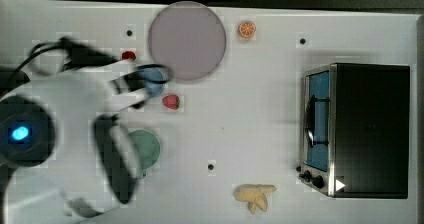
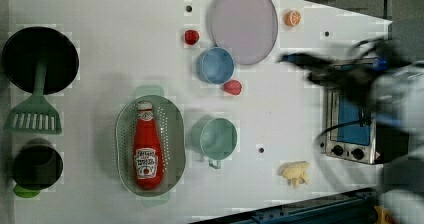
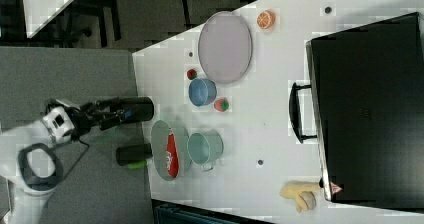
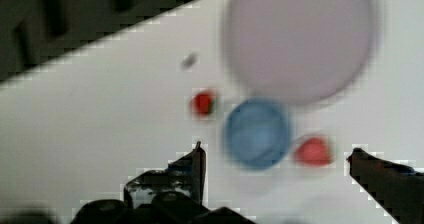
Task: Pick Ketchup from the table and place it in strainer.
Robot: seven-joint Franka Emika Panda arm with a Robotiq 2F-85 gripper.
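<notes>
My gripper (image 4: pixel 275 154) is hanging with its fingers (image 4: pixel 197 164) spread wide and gripping nothing, the blue bowl (image 4: pixel 257 133) showing between them in the wrist view. The Ketchup (image 2: pixel 146 146) is lying on its side inside the strainer (image 2: pixel 175 134), a red squeeze bottle with a narrow white cap at one end, a small label at its neck and a larger whitish label with dark lettering across its belly. It is stretching along most of the pale green oval basket, which is sitting on the bench just beside the teal cup (image 2: pixel 218 139), toward the bench edge with the dark pan (image 2: pixel 40 59) and green spatula (image 2: pixel 34 114).
</notes>
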